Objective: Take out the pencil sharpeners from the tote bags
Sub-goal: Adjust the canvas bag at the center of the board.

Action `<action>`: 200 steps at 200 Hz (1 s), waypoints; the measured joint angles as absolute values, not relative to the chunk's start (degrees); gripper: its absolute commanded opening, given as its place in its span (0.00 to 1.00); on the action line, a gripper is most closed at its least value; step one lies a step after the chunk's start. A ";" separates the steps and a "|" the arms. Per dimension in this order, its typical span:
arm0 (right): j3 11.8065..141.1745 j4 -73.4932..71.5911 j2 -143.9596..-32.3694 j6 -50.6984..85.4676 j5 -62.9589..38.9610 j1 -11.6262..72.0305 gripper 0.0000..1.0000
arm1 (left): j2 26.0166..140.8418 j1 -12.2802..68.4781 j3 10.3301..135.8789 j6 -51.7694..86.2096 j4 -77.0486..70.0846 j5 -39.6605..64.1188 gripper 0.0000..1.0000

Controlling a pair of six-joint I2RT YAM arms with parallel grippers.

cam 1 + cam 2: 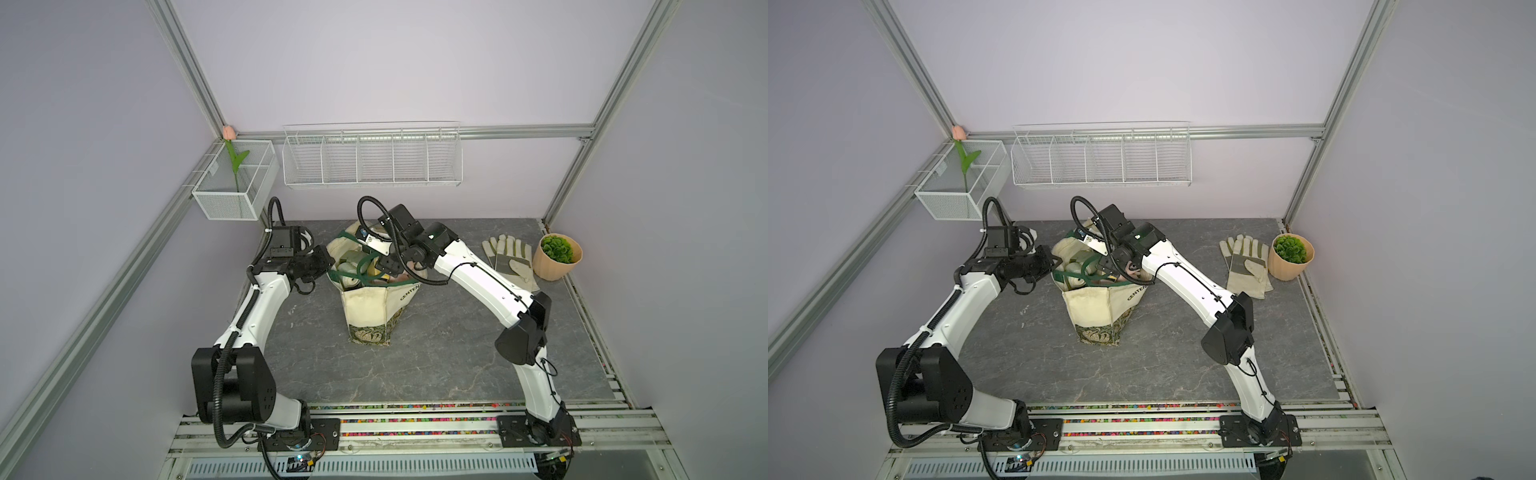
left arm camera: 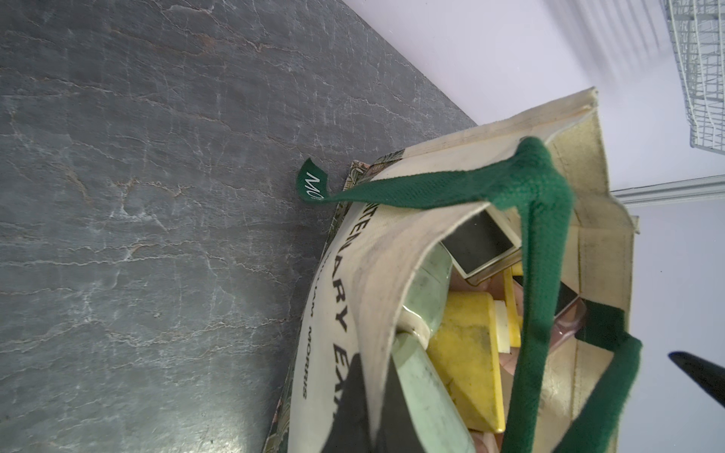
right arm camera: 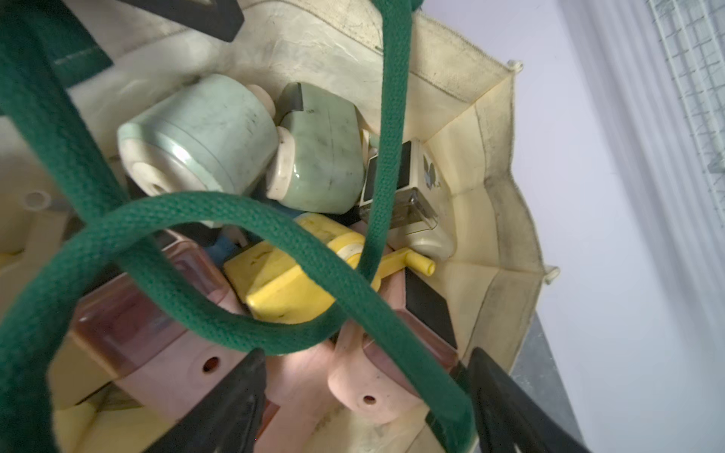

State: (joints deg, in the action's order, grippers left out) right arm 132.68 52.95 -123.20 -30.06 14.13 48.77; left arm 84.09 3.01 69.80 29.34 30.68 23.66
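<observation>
A cream tote bag (image 1: 365, 307) stands upright mid-table, packed with pastel pencil sharpeners (image 3: 290, 290); none lies on the grey table (image 1: 436, 361) yet, so the unloading looks barely begun. The right gripper (image 3: 365, 353), jaws apart, reaches inside over a pink sharpener (image 3: 368, 392); the left gripper (image 1: 329, 264) is closed at the bag's rim.

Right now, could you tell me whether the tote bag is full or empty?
Full: pencil sharpeners in green, yellow and pink crowd the tote bag near its mouth.
</observation>
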 measured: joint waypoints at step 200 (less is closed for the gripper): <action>85.67 13.74 -91.20 -15.42 7.97 31.81 0.64 | 83.94 3.03 69.30 29.17 30.26 22.74 0.00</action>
State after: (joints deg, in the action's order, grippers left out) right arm 85.67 13.74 -91.20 -15.42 7.97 31.81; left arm 83.94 3.03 69.30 29.17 30.26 22.74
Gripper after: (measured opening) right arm 0.361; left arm 0.048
